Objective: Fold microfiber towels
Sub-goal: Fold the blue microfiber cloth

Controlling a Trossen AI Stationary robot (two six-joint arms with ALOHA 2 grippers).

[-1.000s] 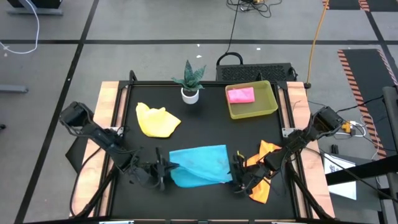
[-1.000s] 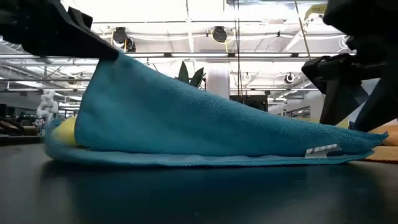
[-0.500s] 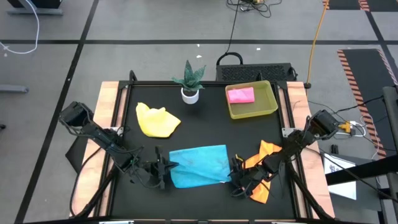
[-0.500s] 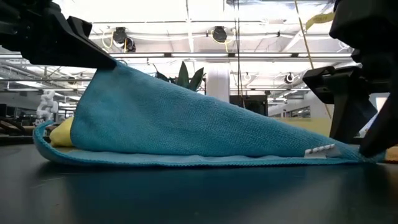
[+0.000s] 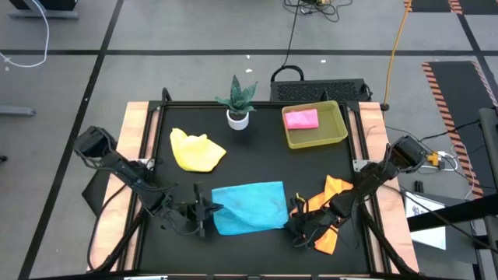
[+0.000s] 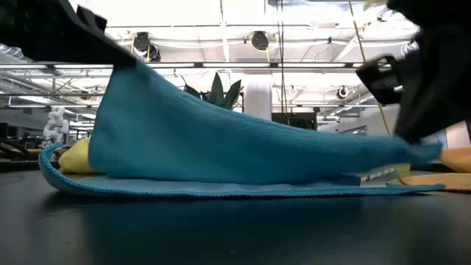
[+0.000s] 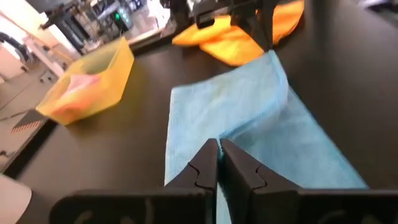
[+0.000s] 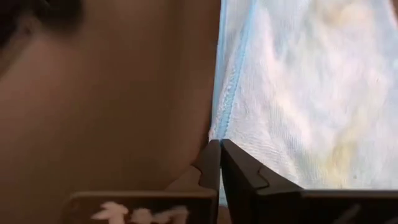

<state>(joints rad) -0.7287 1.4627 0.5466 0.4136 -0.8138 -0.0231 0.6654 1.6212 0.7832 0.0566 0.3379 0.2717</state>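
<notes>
Blue towel: the light blue towel [image 5: 249, 206] lies at the near middle of the black table [image 5: 257, 159], between the two arms; from table height its top layer [image 6: 221, 143] slopes up from the right side to a raised corner at the left.
Left gripper: the left gripper [image 5: 208, 211] is at the towel's left edge with its fingers [image 7: 205, 165] pressed together on a corner of the blue cloth, held up off the table.
Right gripper: the right gripper [image 5: 292, 223] is at the towel's near right corner, its fingers [image 8: 214, 163] closed tight on the cloth's edge.
Orange towel: the orange towel [image 5: 331, 208] lies crumpled under the right arm, just right of the blue one.
Yellow towel: the yellow towel [image 5: 197, 151] lies loose on the left part of the table, apart from the blue one.
Pink towel: the pink towel [image 5: 302, 118] lies folded inside the yellow-green tray [image 5: 336, 132] at the far right.
Plant: a small potted plant [image 5: 237, 101] stands at the far edge, left of the tray.
</notes>
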